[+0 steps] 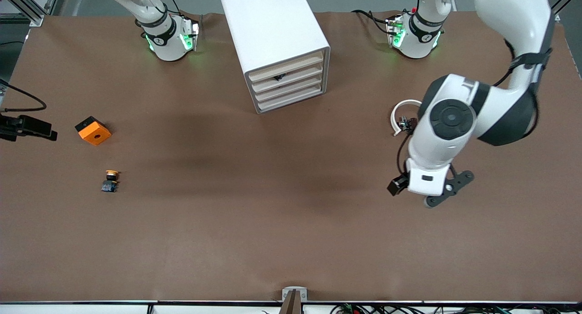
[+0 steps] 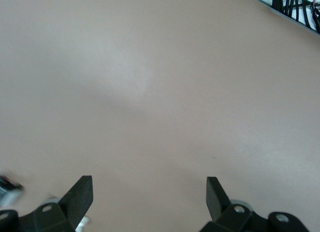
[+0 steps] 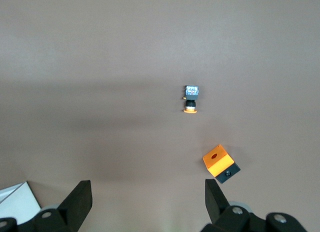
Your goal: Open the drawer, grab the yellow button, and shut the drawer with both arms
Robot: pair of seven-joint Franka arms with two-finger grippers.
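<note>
The white cabinet (image 1: 273, 37) stands at the table's middle near the arms' bases. Its uppermost drawer (image 1: 286, 67) sits flush with the three lower ones. The button (image 1: 111, 180), orange-capped on a black and blue body, lies on the bare table toward the right arm's end; it also shows in the right wrist view (image 3: 190, 98). My left gripper (image 1: 449, 189) is open and empty over bare table toward the left arm's end; its fingers (image 2: 80, 194) frame only table. My right gripper (image 3: 147, 194) is open and empty, high over the table, and shows at the left edge of the front view.
An orange square block with a hole (image 1: 93, 130) lies farther from the front camera than the button; it also shows in the right wrist view (image 3: 220, 163). A white arc (image 1: 404, 108) with small black clips (image 1: 407, 122) lies under the left arm. The black device (image 1: 27, 127) at the front view's left edge is my right gripper.
</note>
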